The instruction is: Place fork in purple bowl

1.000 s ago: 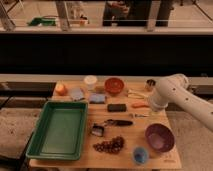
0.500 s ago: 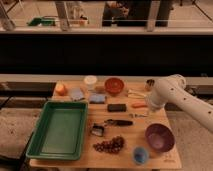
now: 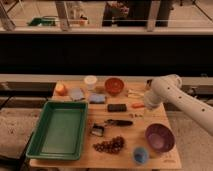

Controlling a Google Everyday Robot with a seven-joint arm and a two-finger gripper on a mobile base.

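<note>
Barely begun: my claw (image 3: 148, 101) hangs wide and empty over the bench's (image 3: 125, 131) far right near the fork (image 3: 133, 93), and the bowl (image 3: 159, 137) holds nothing.

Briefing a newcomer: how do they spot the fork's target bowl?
On the table, right of the green tray, the gripper hangs near the fork. Nearer the camera sits the purple bowl, by a blue cup; it is larger and darker than the red-orange bowl.
</note>
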